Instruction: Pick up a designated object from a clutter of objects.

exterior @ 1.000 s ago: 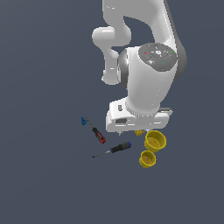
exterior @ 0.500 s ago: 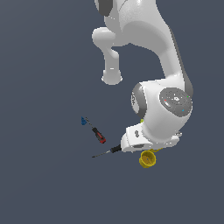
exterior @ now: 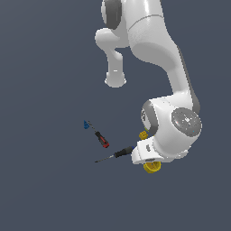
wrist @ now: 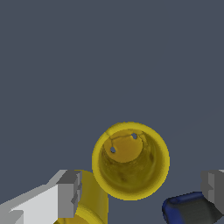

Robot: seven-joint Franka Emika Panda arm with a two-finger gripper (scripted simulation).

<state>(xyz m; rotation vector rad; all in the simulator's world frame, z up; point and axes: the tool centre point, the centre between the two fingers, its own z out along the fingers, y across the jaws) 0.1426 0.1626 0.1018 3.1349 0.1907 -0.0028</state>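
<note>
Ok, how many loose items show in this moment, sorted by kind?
Yellow cups: 2
Screwdrivers: 2 (red-handled, black-handled)
Small blue piece: 1
Small yellow piece: 1
Total: 6

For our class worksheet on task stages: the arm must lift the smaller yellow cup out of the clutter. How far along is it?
Done: the arm is lowered over the cups, and the wrist view looks straight into the smaller yellow cup. In hand: the gripper is open, one finger each side of the cup, not touching it. Left: closing on the cup and lifting it clear of the larger yellow cup and the black-handled screwdriver.
</note>
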